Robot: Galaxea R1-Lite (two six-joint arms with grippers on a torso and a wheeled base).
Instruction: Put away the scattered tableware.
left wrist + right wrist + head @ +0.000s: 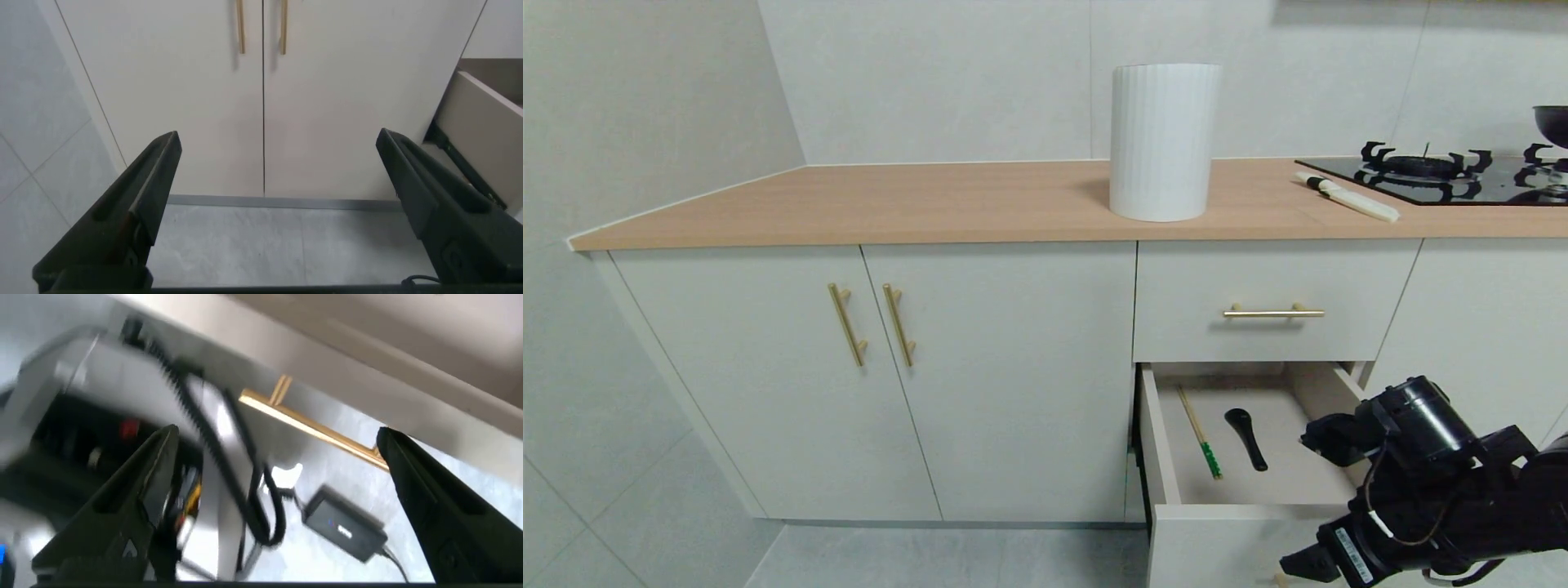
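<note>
The lower drawer (1168, 457) under the bench (931, 204) stands pulled out. Inside it, a pair of chopsticks (1201, 434) with green ends lies lengthwise near the left wall. A black spoon (1246, 438) lies just beside them towards the middle, apart from them, with its bowl towards the back. The upper drawer (1274, 282) above is closed.

On the bench a tall white ribbed canister (1164, 143) stands upright. To its right a knife (1347, 197) lies flat with its dark-banded handle end away from the robot, just beside the front corner of the black hob (1445, 175).

The right arm (1421, 482) sits low at the open drawer's right front corner. In its wrist view the right claw (278, 441) is spread wide with nothing between the fingers (155, 482). Beyond the gap a gold bar handle (315, 425) stands out from the pale drawer front, over the grey floor. I cannot tell whether the claw touches it. Black cables (245, 474) and a small black box (343, 527) show past it.

The left claw (278, 143) is also spread wide and holds nothing. It faces the two closed cupboard doors (263, 106) low down, above the grey floor (270, 245), with the side of the open drawer at the edge of its view.
</note>
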